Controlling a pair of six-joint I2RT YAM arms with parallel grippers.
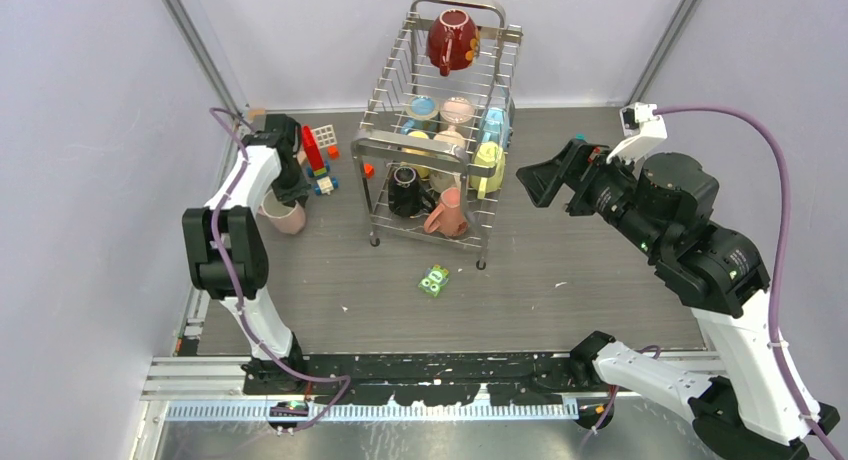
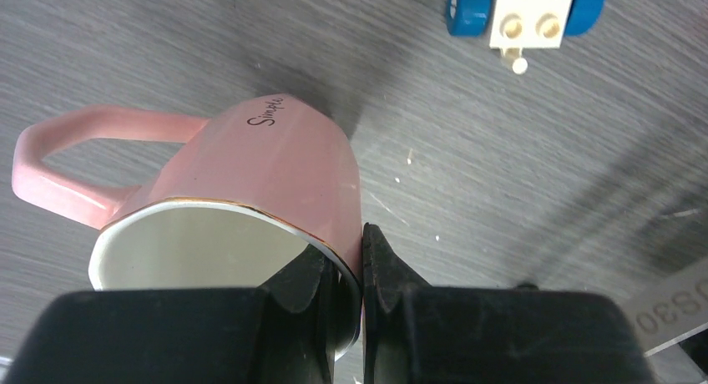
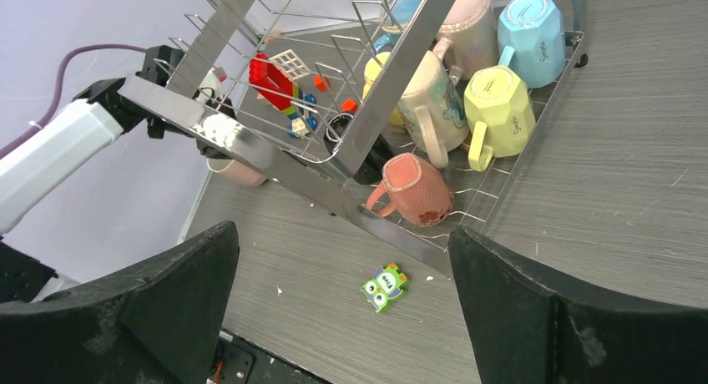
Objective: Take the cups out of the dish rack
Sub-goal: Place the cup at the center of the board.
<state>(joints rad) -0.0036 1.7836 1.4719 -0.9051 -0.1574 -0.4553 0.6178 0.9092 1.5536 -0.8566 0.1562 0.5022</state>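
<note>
The silver wire dish rack point(image 1: 410, 142) stands at the back middle of the table. It holds a dark red mug point(image 1: 452, 40) on the top tier, and light blue point(image 1: 422, 107), yellow point(image 1: 487, 168), black point(image 1: 405, 190) and salmon point(image 1: 447, 215) mugs below. My left gripper point(image 1: 290, 188) is shut on the rim of a pale pink mug point(image 2: 275, 159) left of the rack. One finger point(image 2: 305, 275) is inside the mug and the other is outside. My right gripper point(image 1: 530, 180) is open and empty to the right of the rack. Its view shows the salmon mug point(image 3: 417, 188) and the yellow mug point(image 3: 499, 104).
Coloured toy blocks point(image 1: 320, 160) lie between the left gripper and the rack, and a blue and white one shows in the left wrist view point(image 2: 522, 8). A small green owl piece point(image 1: 434, 280) lies in front of the rack. Walls enclose the left, back and right.
</note>
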